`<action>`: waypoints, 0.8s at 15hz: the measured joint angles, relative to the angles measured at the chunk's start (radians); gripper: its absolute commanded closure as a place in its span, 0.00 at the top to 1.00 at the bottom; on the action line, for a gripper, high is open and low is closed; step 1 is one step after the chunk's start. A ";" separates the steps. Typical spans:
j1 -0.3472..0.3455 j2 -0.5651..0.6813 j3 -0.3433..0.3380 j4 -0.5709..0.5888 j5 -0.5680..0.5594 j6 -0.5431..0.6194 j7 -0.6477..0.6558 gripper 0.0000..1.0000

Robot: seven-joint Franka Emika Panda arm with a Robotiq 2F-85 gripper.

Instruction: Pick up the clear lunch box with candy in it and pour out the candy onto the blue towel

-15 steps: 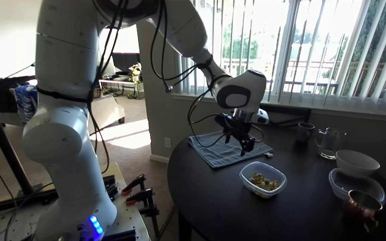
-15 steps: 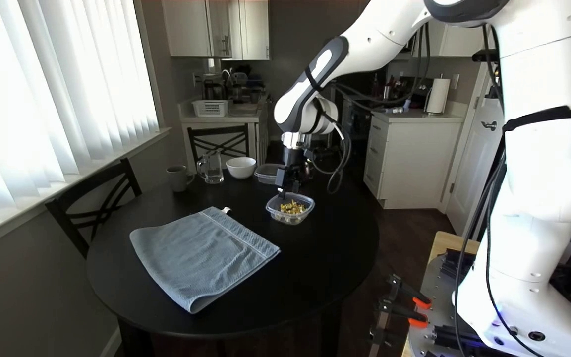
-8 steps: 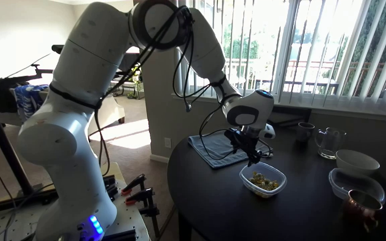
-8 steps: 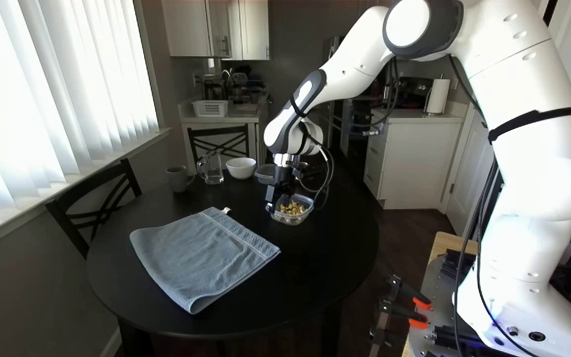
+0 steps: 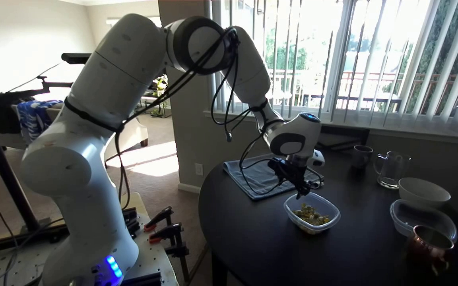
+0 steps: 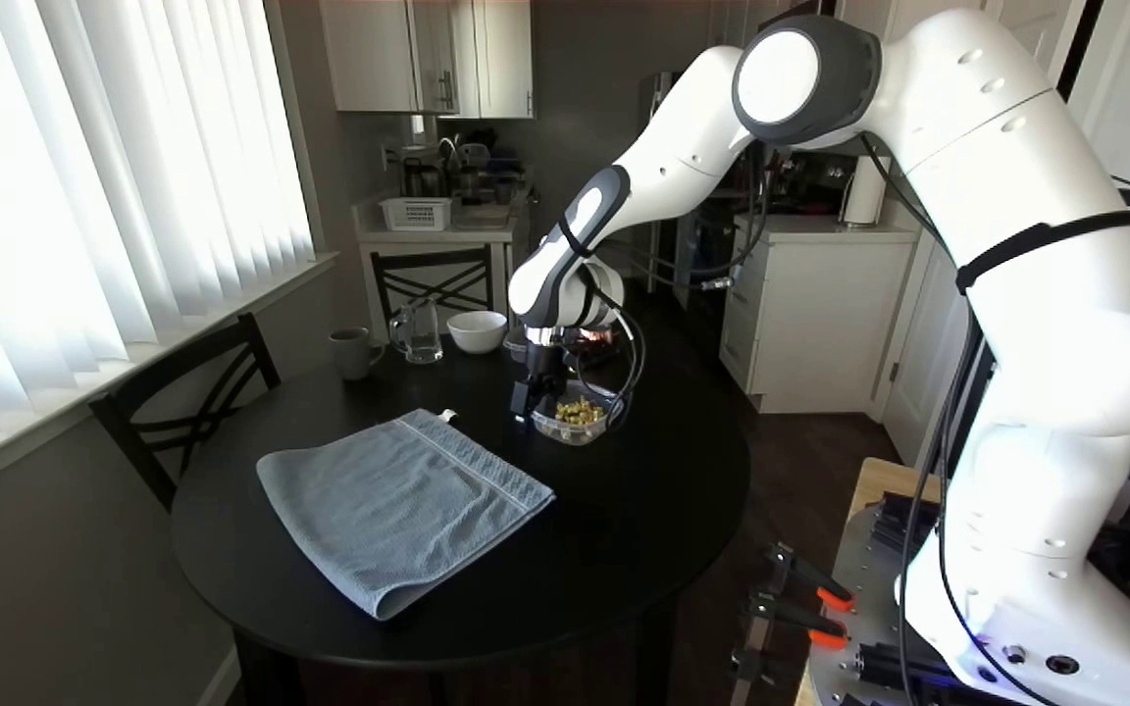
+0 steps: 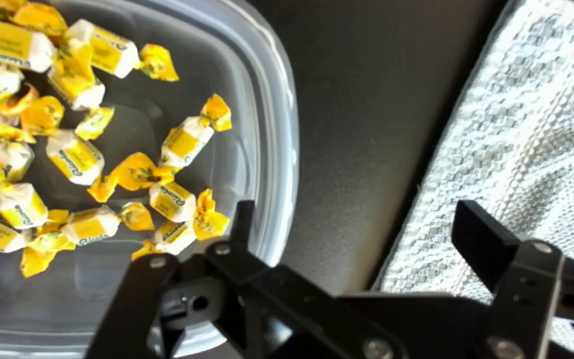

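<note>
The clear lunch box [image 5: 327,205] stands upright on the dark round table; it also shows in an exterior view [image 6: 547,429] and in the wrist view [image 7: 283,149]. Yellow and white wrapped candy [image 7: 75,159] lies in it, seen in both exterior views [image 5: 309,214] [image 6: 580,412]. The blue towel [image 6: 408,500] lies flat beside it, pale in the wrist view [image 7: 541,124]. My gripper [image 7: 357,214] is open and empty at the box's towel-side rim [image 5: 302,194] [image 6: 534,407]. One finger overlaps the rim, the other is outside it; whether they touch is unclear.
A second clear container [image 5: 424,218], a white bowl [image 5: 424,191], a copper mug [image 5: 431,246], a glass mug [image 5: 392,171] and a grey mug [image 5: 361,157] stand farther along the table. A chair [image 6: 192,392] is by the window.
My gripper has come down from above to the lunch box's rim and has shifted toward the towel side. The box and towel stay in about the same place.
</note>
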 measured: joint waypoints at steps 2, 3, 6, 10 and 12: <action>-0.001 0.000 0.002 0.000 -0.010 0.015 0.000 0.60; -0.001 0.000 0.002 0.000 -0.013 0.020 0.000 0.54; -0.002 0.000 0.002 0.003 -0.028 0.026 0.008 0.35; -0.002 0.002 -0.005 0.010 -0.059 0.026 0.049 0.08; -0.001 0.003 -0.009 0.012 -0.071 0.026 0.071 0.01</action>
